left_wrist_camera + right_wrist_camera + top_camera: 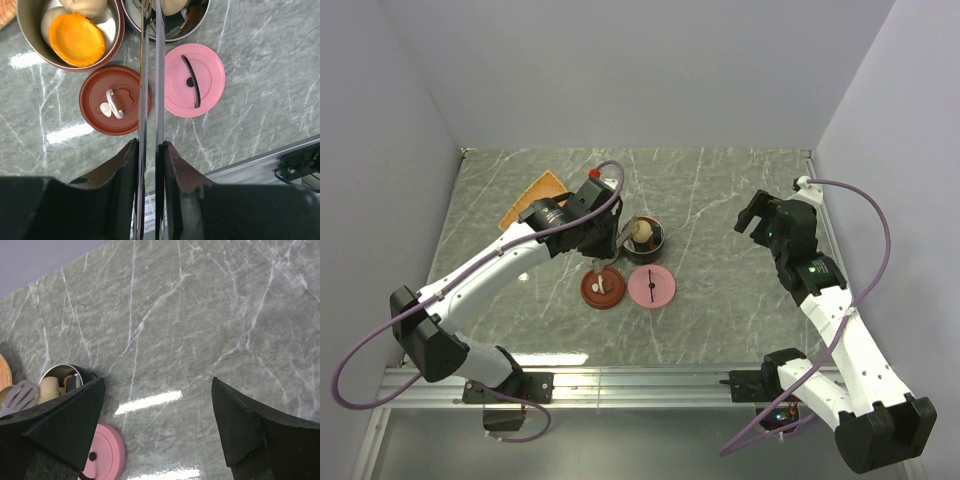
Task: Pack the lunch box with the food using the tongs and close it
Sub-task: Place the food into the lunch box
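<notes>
My left gripper (149, 145) (603, 240) is shut on the tongs (144, 90). Their two thin metal arms run almost side by side up over a steel lunch box tin (200, 20) (658, 240). The tips are cut off at the frame's top edge. That tin holds a beige ball (642, 232). A second tin (119, 35) to its left holds an orange piece (76, 39) lying on beige balls (50, 20). A brown lid (125, 107) (602, 290) and a pink lid (210, 75) (652, 287) lie flat in front of the tins. My right gripper (157, 385) (757, 215) is open over bare table, holding nothing.
An orange fan-shaped plate (535, 198) lies behind the left arm. Grey walls close off the marble table (720, 300) at the back and sides. A metal rail (640, 380) runs along the near edge.
</notes>
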